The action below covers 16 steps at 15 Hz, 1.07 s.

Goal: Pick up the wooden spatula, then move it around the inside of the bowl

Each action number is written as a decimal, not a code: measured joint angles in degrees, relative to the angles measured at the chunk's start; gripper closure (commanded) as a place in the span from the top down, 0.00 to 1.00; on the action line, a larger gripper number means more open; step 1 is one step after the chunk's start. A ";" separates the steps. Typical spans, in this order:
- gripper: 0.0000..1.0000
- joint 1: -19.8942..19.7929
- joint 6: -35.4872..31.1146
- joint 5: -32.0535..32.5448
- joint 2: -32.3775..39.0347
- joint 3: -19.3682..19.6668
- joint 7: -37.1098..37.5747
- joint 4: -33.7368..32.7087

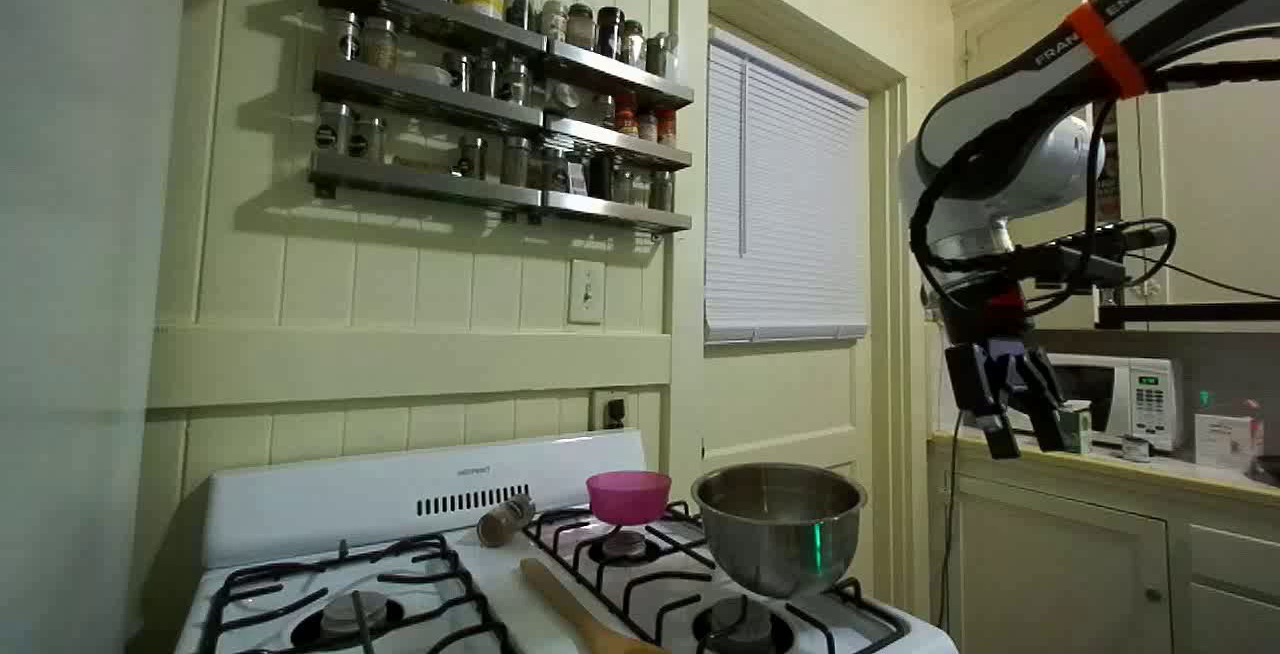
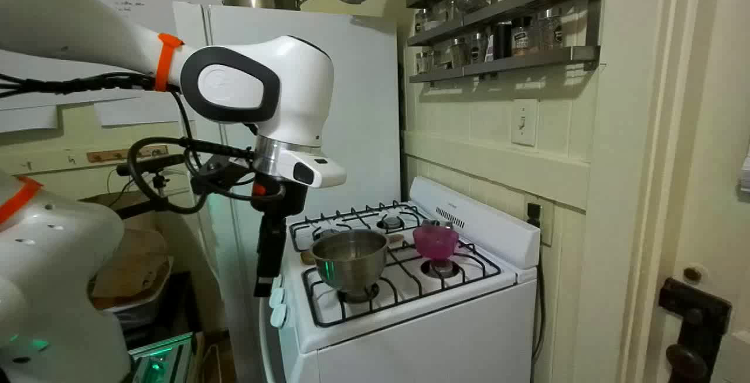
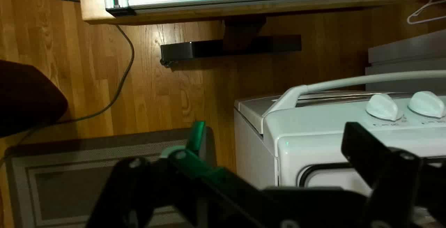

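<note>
My job is on the big white stove [image 2: 428, 336]. My arm [image 2: 304, 87] hangs by its front edge, so I should lift high and swing in without bumping the metal bowl [image 1: 775, 544], which sits near the front. My gripper [image 1: 1028, 446] points down, its fingers spread with nothing between them. The wooden spatula [image 1: 572, 606] lies along the middle of the stove, near the bowl but not touching it. It looks flat, but in an exterior view the bowl [image 2: 351, 266] hides part of it, so I can't be sure. I want one finger on each side of the thin handle, then a slow drop, a snug squeeze and a straight lift.
</note>
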State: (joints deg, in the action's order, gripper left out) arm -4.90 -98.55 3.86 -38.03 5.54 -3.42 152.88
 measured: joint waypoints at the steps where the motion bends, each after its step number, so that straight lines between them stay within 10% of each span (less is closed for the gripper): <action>1: 1.00 0.00 0.00 0.00 0.00 0.00 0.00 0.00; 10: 1.00 0.85 -0.28 -1.15 0.51 -1.28 0.55 -0.68; 16: 1.00 8.08 -6.78 -8.03 6.76 -12.28 11.19 -8.62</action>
State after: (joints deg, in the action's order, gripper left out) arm 3.19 -105.33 -4.16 -31.27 -6.74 7.76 144.26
